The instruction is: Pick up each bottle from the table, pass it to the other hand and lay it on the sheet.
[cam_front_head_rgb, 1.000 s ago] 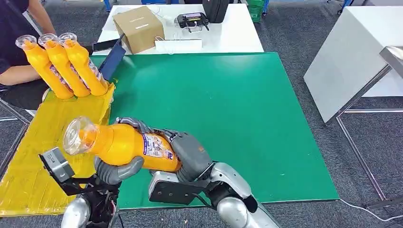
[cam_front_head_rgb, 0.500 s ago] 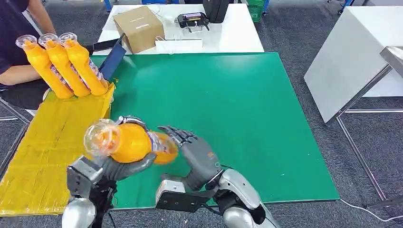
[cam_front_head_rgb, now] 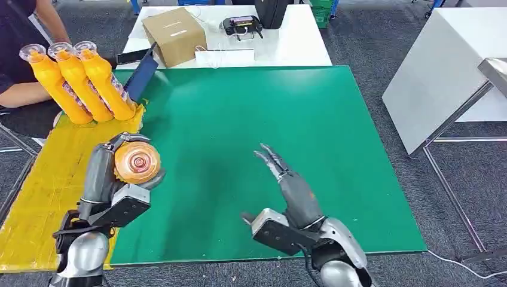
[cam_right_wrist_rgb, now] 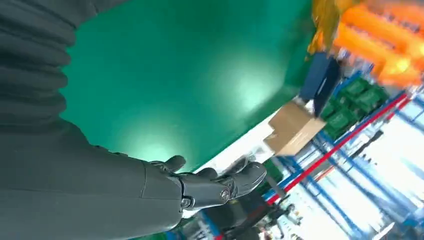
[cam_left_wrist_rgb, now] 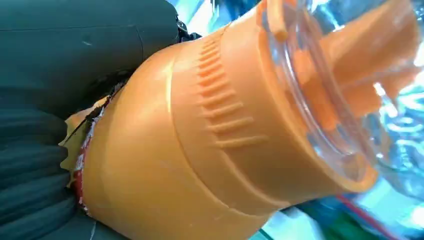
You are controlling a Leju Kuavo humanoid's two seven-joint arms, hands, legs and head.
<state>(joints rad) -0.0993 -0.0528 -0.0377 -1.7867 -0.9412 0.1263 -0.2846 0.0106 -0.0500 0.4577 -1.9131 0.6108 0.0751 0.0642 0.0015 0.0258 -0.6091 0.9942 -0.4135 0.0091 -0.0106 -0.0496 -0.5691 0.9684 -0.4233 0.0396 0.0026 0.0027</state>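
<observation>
Probably a lab or workshop: green-topped table (cam_front_head_rgb: 311, 137), white benches (cam_front_head_rgb: 299, 42), blurred storage racks (cam_right_wrist_rgb: 345, 145).

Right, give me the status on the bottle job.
Done: three orange bottles lie side by side at the far end of the yellow sheet. In hand: the left hand grips a fourth orange bottle over the sheet's edge; the right hand is open above the green mat. Left: laying this one down.

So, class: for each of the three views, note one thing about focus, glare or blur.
Head view: sharp and evenly lit. Left wrist view: the bottle fills the frame, its clear cap glaring and the background smeared. Right wrist view: bright patches on the green mat, far shelves washed out and soft.
</observation>
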